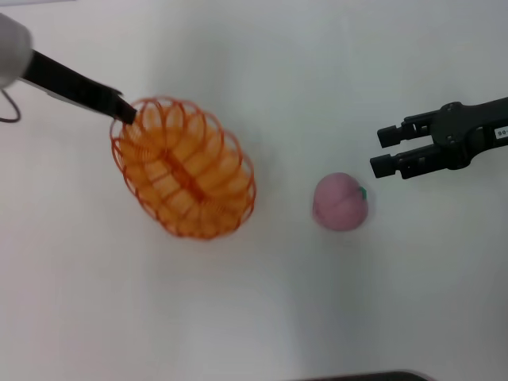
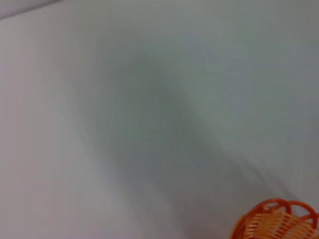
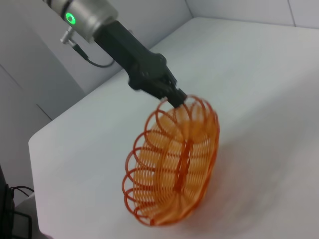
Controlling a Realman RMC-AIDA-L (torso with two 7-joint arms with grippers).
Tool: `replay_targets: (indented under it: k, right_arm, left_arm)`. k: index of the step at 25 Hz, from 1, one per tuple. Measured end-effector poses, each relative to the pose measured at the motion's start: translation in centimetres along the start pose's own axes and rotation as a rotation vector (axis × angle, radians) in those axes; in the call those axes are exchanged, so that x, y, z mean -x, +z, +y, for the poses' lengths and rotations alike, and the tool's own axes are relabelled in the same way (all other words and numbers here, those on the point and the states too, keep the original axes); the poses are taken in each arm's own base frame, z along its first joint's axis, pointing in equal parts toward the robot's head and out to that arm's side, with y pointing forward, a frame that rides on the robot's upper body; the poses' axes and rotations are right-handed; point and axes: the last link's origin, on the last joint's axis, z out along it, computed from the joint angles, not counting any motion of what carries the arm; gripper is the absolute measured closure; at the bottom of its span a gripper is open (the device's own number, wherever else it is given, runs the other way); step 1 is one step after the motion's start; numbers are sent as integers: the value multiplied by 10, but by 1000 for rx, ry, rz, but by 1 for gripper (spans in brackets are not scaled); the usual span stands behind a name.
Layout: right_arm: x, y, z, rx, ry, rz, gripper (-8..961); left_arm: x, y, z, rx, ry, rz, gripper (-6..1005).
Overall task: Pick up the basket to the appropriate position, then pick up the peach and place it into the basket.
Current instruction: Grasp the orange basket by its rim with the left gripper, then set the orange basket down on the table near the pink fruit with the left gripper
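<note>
The orange openwork basket point(image 1: 184, 168) hangs tilted, lifted above the white table at centre left. My left gripper point(image 1: 127, 111) is shut on the basket's rim at its far left end. The right wrist view shows the basket point(image 3: 174, 164) held up by the left gripper point(image 3: 175, 97), with the rim pinched. A piece of the basket point(image 2: 276, 221) shows in the left wrist view. The pink peach point(image 1: 340, 202) rests on the table right of the basket. My right gripper point(image 1: 381, 151) is open and empty, just right of and beyond the peach.
The white table point(image 1: 262, 317) has a dark object point(image 1: 365, 376) at its front edge. A cable point(image 1: 9, 107) hangs by the left arm. The right wrist view shows the table's far edge point(image 3: 40, 134) and a wall behind it.
</note>
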Motion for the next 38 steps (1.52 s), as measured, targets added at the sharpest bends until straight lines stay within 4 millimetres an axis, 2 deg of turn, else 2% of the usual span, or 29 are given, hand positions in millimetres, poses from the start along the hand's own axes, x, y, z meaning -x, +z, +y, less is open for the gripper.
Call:
replay_targets:
  k: [4, 8, 11, 15, 18, 26, 28, 33, 37, 38]
  right_arm:
    - [2, 1, 0, 1, -3, -1, 163]
    - [2, 2, 0, 3, -4, -1, 164]
    - [2, 2, 0, 3, -3, -2, 164]
    - [3, 4, 0, 3, -4, -3, 164]
    - [5, 5, 0, 4, -9, -4, 163]
    - [5, 7, 0, 3, -8, -7, 163]
    - [4, 7, -1, 1, -6, -7, 163]
    - [5, 7, -1, 0, -8, -8, 164]
    - [6, 7, -1, -5, -9, -8, 163]
    - [7, 7, -2, -6, -9, -8, 163]
  left_arm:
    - [11, -18, -16, 76, -155, 110, 949]
    - [34, -22, -37, 90, -370, 218, 961]
    - [54, -19, -43, 123, -473, 276, 956]
    - [85, -2, -42, 139, -586, 322, 950]
    - [98, 3, -42, 160, -643, 352, 945]
    - [126, 12, -35, 241, -721, 316, 813]
    - [132, 11, -36, 240, -730, 309, 744]
    - [135, 6, -39, 227, -723, 305, 566]
    - [132, -6, -45, 181, -620, 338, 402]
    - [132, -9, -46, 165, -585, 349, 403]
